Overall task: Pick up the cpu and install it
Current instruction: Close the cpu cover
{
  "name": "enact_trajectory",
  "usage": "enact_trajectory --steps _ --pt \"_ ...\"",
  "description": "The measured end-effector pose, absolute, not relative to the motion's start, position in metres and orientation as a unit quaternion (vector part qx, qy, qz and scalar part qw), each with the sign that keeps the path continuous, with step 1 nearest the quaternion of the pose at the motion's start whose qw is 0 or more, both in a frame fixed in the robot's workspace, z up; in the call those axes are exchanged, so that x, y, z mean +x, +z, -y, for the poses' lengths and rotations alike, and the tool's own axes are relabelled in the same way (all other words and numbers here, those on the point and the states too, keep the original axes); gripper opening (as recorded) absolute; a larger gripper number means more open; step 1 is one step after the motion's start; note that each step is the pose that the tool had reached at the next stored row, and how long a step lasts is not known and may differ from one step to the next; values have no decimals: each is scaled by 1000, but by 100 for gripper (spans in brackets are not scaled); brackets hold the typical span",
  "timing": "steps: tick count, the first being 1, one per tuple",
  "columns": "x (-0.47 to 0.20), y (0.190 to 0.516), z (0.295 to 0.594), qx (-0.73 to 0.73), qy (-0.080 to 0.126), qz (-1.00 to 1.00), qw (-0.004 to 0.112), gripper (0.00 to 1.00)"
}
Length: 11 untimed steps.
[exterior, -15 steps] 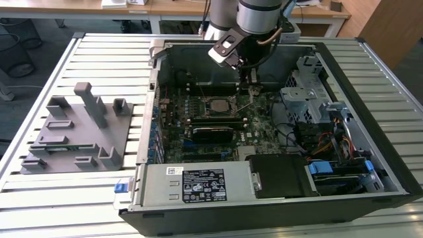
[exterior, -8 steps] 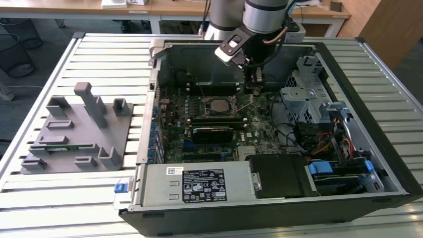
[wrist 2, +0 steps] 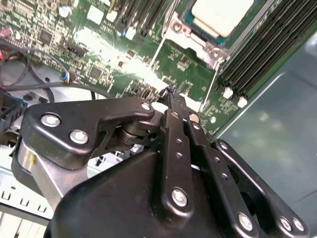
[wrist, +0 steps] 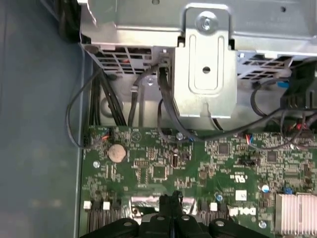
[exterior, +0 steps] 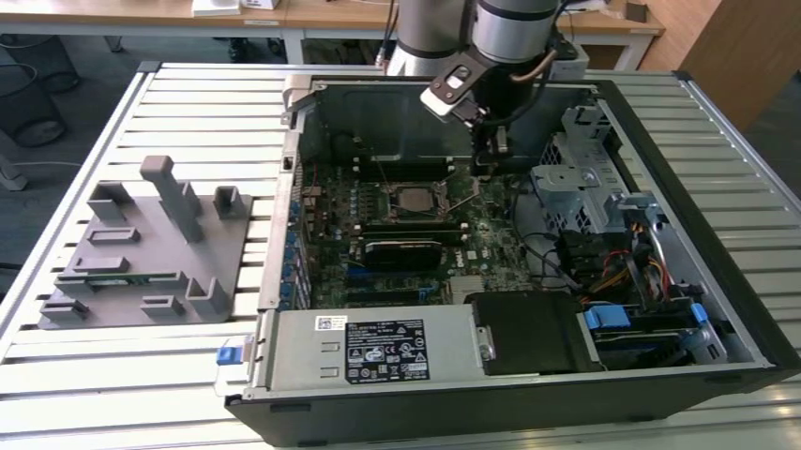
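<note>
Hovers above the green motherboard [wrist: 158, 171] inside the open computer case [exterior: 363, 112], with jaws pressed together and holding nothing, near the cpu [wrist 2: 220, 15] lying in its socket [wrist 2: 173, 29].

Camera placement.
Exterior view looks down into the open case [exterior: 363, 112]; both wrist views face its motherboard [exterior: 494, 239] [wrist 2: 183, 69] [wrist: 158, 158] closely, past the gripper [wrist 2: 171, 94] [wrist: 171, 198].

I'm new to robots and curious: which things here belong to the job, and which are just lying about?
Job: cpu, lying in its socket; pincer, shut, empty.
Lying about: grey fixture block, power supply, drive cage.
</note>
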State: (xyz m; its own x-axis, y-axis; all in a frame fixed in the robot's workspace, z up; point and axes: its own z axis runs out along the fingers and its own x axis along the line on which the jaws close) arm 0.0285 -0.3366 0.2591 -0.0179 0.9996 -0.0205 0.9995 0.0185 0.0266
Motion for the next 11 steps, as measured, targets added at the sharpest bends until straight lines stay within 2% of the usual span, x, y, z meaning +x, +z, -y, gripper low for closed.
enact_trajectory --steps 11 --pt "45 255 329 701 1 -713 16 11"
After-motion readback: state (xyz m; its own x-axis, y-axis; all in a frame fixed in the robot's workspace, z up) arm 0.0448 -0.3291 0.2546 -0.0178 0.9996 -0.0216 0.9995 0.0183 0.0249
